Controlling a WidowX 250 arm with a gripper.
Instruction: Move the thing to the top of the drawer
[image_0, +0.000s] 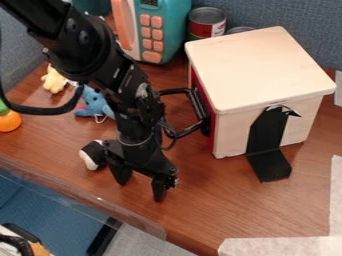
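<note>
1. Black-and-white object (96, 154): on the wood-look tabletop (214, 200), just left of the gripper (140, 190) in frame. White part faces frame left, black part toward the gripper. Right end partly hidden, so can't call the long axis.
2. Looks rounded at the white side. Material unclear, could be soft.
3. Jaws: spread wide, fingers pointing down, a bit of tabletop visible between them. Grasping nothing. Contact with the object: can't tell.
4. Drawer box (257, 65): boxy, smooth pale wood, flat top with rounded corners, red front facing the arm. Object is not on top; it's down on the table, well apart from the box.
5. Black strip (267, 137) on the box side, matte, bent at the bottom onto the table.
6. Behind: teal toy microwave (167, 30) with orange buttons, metal can (206, 22). Frame left: fuzzy blue plush (97, 103), yellow plush (53, 80).
</note>
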